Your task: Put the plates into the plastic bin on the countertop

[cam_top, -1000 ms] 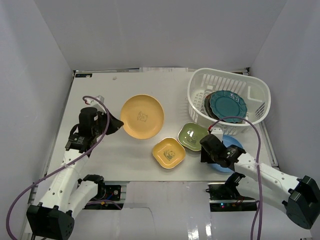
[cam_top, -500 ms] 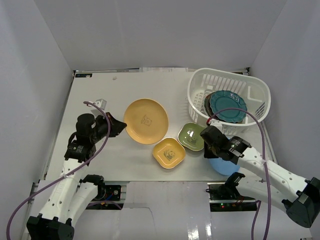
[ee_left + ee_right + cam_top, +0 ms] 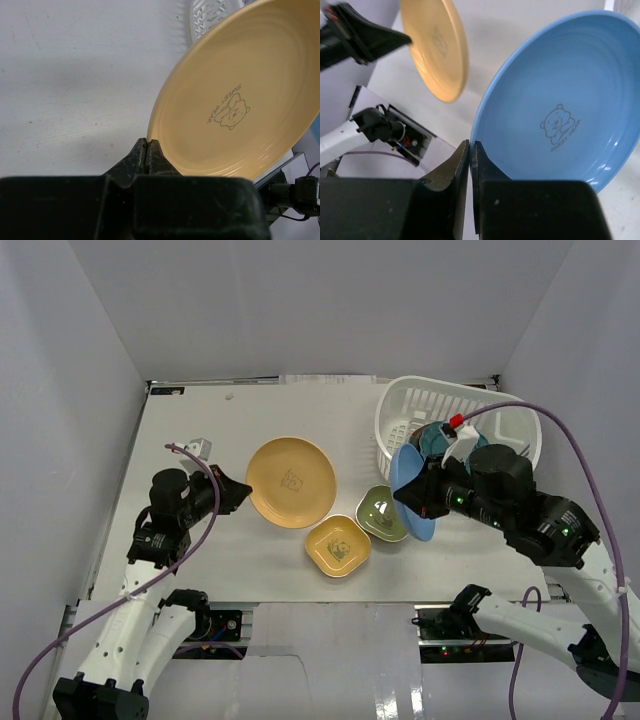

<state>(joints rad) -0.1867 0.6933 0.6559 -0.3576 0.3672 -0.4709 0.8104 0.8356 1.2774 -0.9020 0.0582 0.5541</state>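
My left gripper (image 3: 240, 491) (image 3: 148, 145) is shut on the left rim of the round yellow plate (image 3: 291, 481) (image 3: 235, 95) and holds it over the countertop (image 3: 200, 420). My right gripper (image 3: 405, 498) (image 3: 470, 147) is shut on the rim of the light blue plate (image 3: 412, 491) (image 3: 555, 105), held on edge just in front of the white plastic bin (image 3: 430, 398). The bin holds the scalloped teal plate (image 3: 440, 437) on a stack of dark plates. The green plate (image 3: 382, 512) and small square yellow plate (image 3: 338, 545) lie on the countertop.
Pale grey walls close in the countertop on three sides. A small grey object (image 3: 200, 448) lies at the left. The right arm (image 3: 530, 510) hangs over the bin's front right. The near table edge with electronics (image 3: 215, 620) runs below the plates.
My right gripper lifted the light blue plate off the countertop and swung it up on edge toward the bin. The left gripper and yellow plate barely moved.
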